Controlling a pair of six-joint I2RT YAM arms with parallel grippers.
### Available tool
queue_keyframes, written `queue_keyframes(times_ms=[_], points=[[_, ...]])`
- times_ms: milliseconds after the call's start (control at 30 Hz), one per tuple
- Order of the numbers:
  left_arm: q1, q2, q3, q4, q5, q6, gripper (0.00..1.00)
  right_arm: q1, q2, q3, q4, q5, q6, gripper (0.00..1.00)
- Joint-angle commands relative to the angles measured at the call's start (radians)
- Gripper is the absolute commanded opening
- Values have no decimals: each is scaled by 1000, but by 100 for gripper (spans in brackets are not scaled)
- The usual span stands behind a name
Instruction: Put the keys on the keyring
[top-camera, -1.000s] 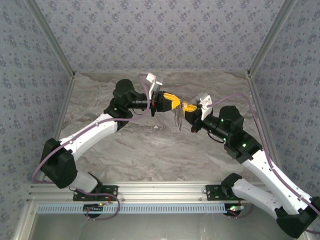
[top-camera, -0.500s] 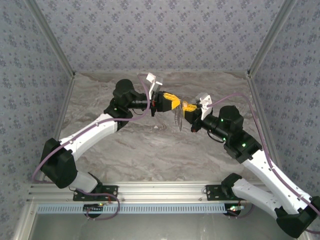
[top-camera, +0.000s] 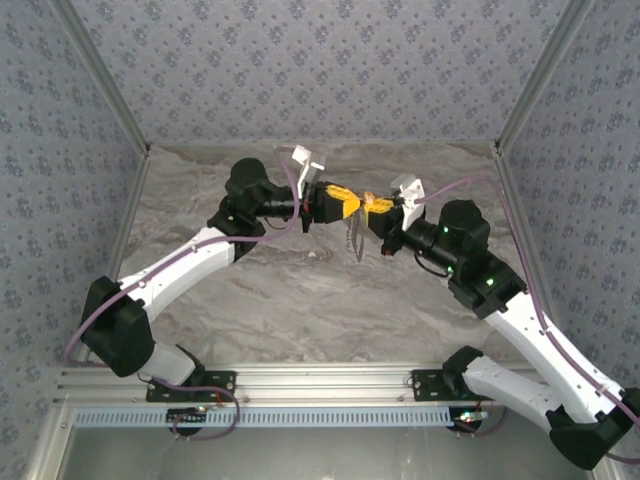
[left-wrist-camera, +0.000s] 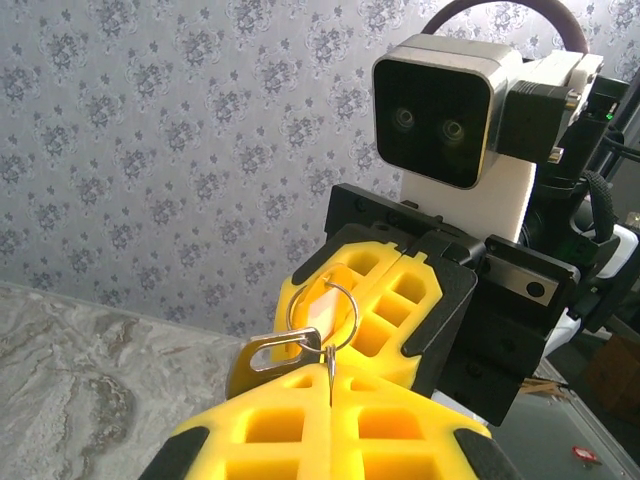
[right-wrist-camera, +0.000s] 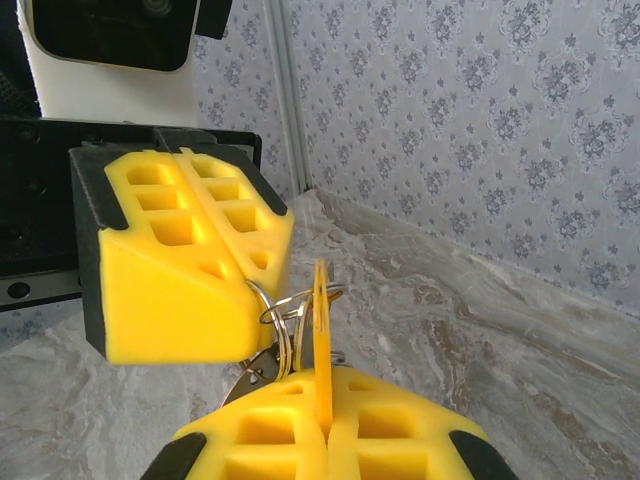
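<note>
Meeting tip to tip above the far middle of the marbled worktop (top-camera: 300, 300), the left gripper (top-camera: 349, 206) and the right gripper (top-camera: 372, 208) point at each other, close enough that their yellow pads almost touch.

The left jaws are clenched on the keyring (top-camera: 356, 238), which hangs as a thin grey loop just below the gap between the two grippers, clear of the worktop. From the left wrist, the left gripper (left-wrist-camera: 330, 392) shows both pads pressed together on a sliver of metal. The keyring (left-wrist-camera: 283, 352) lies flat and elongated just left of that pinch, and a round wire ring (left-wrist-camera: 350, 305) rises from it towards the right gripper (left-wrist-camera: 345, 290).

The right jaws are closed on the key (right-wrist-camera: 320, 320). From the right wrist, the right gripper (right-wrist-camera: 322, 392) holds it upright and edge-on, a narrow yellow strip standing from the seam between the pads. The key's top sits beside the wire ring (right-wrist-camera: 272, 312), which curls out of the tip of the left gripper (right-wrist-camera: 255, 275). From the left wrist the key (left-wrist-camera: 318, 312) is a pale tab seen through the wire ring; whether it is threaded on I cannot tell.
</note>
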Motion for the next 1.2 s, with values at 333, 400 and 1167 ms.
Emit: queue_keyframes(times_ms=[333,400,1167], points=[[-4,-25,22,24,7,16,0,-9,24,54,15,-30,-12,0],[-3,-26,22,24,6,16,0,-10,24,53,15,-31,-12,0],[-4,-29,25,25,6,17,0,-13,15,44,16,-30,-10,0]])
